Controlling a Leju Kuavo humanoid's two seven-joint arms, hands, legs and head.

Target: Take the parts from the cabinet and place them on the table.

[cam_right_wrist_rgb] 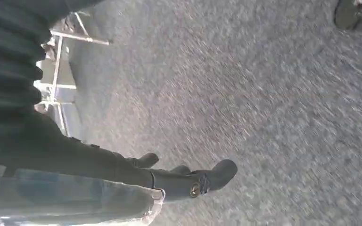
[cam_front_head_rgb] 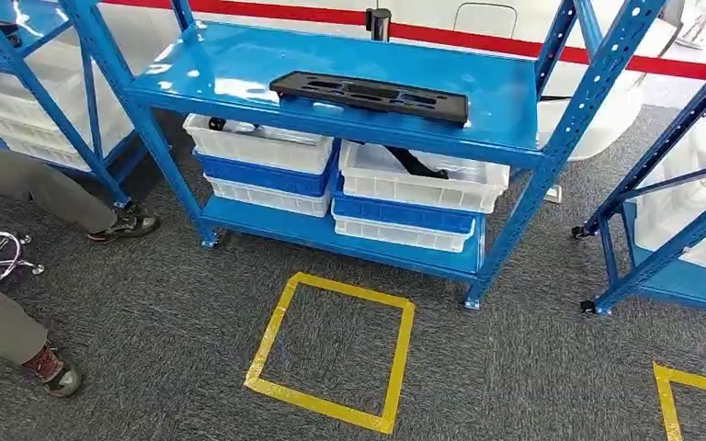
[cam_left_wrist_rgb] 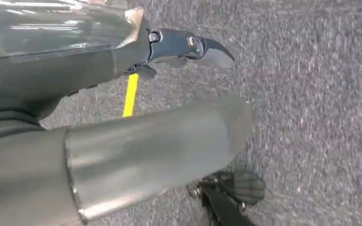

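— Where was the part when you looked?

— The black part [cam_front_head_rgb: 370, 96] lay flat on the top shelf of the blue rack [cam_front_head_rgb: 239, 64], a long slab with cut-outs, its near edge close to the shelf's front lip. Below it sat white and blue bins [cam_front_head_rgb: 349, 184], and a yellow taped square [cam_front_head_rgb: 331, 344] marked the carpet in front.

— And your hands?

— Both hung at my sides over the carpet. My left hand [cam_left_wrist_rgb: 179, 49] held nothing, its dark fingers stretched out. My right hand [cam_right_wrist_rgb: 188, 181] held nothing either, fingers extended and slightly apart.

— How did you expect the part to handle?

— I judged it stiff moulded plastic, fairly light for its length, but long enough to tip if taken at one end. The surface looked smooth, possibly slippery. I'd have taken it near the middle of the long edges, or one hand toward each end, fingers hooked into a cut-out.

— Anyone close?

— A person's legs [cam_front_head_rgb: 28, 193] were by the rack's left side.
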